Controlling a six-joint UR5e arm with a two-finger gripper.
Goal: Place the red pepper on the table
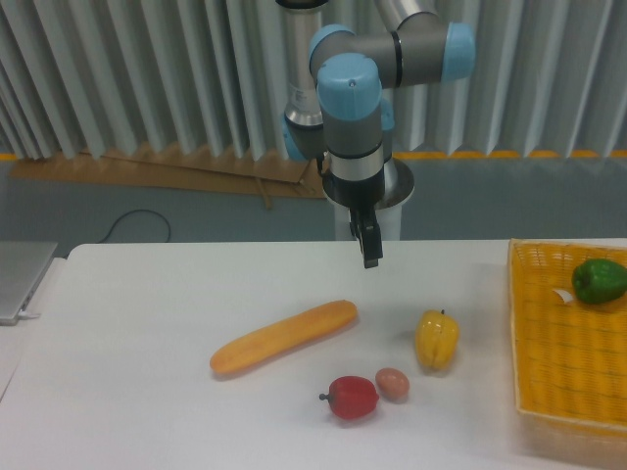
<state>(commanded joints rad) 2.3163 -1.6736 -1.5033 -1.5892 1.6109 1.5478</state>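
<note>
Your tool [369, 245] hangs above the rear of the worktop [127, 323], pointing straight down, with nothing held. Seen edge-on, its dark fingers merge into a single narrow shape, so you cannot tell whether they are spread or pressed together.

Contents, largest first:

Worktop: white, flat, with a rounded corner at the rear left.

Yellow woven basket [549, 343]: sits at the right edge of the worktop, at about 4 o'clock from the tool. A green pepper [599, 280] lies in its rear part.

Long orange vegetable [284, 338]: lies on the worktop at about 7 o'clock from the tool, slanted, with its right end farther back.

Yellow pepper [437, 340]: stands upright on the worktop at about 5 o'clock from the tool, well apart from the basket.

Red pepper [353, 397]: rests on its side on the worktop near the front edge, at about 6 o'clock from the tool and well clear of it. Its dark stem points left.

Small brownish round item [392, 384]: lies just beside the red pepper at its 2 o'clock; you cannot tell whether they touch. The yellow pepper is near it at 1 o'clock.
</note>
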